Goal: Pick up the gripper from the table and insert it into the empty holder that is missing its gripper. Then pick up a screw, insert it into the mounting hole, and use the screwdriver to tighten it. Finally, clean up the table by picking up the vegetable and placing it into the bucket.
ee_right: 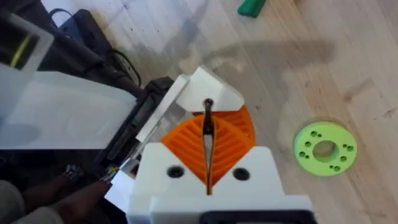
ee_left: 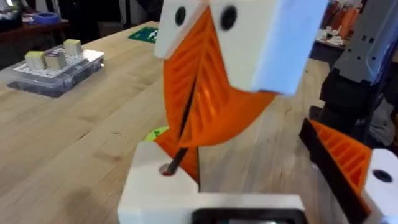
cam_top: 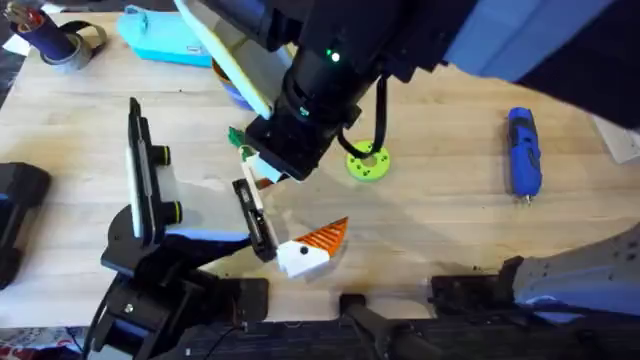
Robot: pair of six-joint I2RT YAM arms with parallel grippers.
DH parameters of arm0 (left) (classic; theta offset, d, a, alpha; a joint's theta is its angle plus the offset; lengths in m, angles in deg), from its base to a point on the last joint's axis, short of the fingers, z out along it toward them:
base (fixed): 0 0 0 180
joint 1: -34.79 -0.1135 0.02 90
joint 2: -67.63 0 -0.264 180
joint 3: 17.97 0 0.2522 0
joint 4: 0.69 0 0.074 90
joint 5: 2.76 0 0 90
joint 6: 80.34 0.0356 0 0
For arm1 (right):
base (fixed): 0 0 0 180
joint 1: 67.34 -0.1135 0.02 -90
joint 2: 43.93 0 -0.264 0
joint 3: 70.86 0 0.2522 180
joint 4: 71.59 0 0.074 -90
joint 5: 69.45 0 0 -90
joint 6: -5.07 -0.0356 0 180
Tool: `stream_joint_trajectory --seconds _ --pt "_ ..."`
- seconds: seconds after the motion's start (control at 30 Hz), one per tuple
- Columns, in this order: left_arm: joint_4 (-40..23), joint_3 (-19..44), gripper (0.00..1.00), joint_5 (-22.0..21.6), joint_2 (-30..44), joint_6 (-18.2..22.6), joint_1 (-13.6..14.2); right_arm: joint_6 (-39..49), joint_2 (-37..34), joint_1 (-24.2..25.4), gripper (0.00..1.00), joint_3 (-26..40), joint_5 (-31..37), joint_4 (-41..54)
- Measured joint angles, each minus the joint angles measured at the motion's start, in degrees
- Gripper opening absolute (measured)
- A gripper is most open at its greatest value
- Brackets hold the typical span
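**A:** Looking for the screw (ee_right: 208,107), where does it sit?

**B:** It is a thin dark pin pinched between the orange pads of the right tool (ee_right: 208,146), which is closed on it. Its tip stands at the dark hole in the gripper (ee_left: 149,183), the white block at the far end of the holder (cam_top: 255,222).

**A:** So the gripper is already on the holder?

**B:** It looks seated there. How firmly, I cannot tell.

**A:** How will the screw handle?

**B:** My guess is light, stiff and smooth, so it could swivel or slip between ribbed pads. It is best held along the shank and kept in line with the hole. If it tilts, it may jam or drop onto the table (cam_top: 450,220).

**A:** And the left tool?

**B:** It is open.

**A:** What lies around the holder?

**B:** The twin (cam_top: 310,250) is joined at the holder's near end. The vegetable (cam_top: 235,135) lies just beyond its far end. The lime disc (cam_top: 367,165) is to the right of the holder, and the screwdriver (cam_top: 522,150) is well off to the right, lying flat and untouched.

**A:** What comes after this?

**B:** Most likely getting the screw in straight, then fetching the screwdriver. Take it around its blue barrel, because the thin bit looks easy to knock.
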State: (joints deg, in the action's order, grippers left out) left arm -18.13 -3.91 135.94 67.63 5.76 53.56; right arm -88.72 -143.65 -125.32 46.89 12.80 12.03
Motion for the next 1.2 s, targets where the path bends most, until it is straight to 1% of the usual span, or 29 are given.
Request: stream_joint_trajectory --seconds 0.33,0.8,1.03,1.2 --pt "0.00 0.00 0.988 0.00 0.00 0.00 0.00 0.48 -0.05 0.00 0.005 0.00 0.00 -0.07" --pt "-0.02 0.00 0.988 -0.31 0.00 -1.06 -0.07 0.87 -1.01 0.01 0.005 0.02 1.02 -2.85" --pt "-0.01 0.00 0.988 -0.13 0.00 -0.98 -0.04 0.87 -1.08 -0.06 0.005 0.02 2.15 -5.17" --pt "0.00 0.00 0.988 -0.04 -0.01 -0.96 -0.04 0.87 -1.08 -0.11 0.005 0.02 2.19 -5.14"
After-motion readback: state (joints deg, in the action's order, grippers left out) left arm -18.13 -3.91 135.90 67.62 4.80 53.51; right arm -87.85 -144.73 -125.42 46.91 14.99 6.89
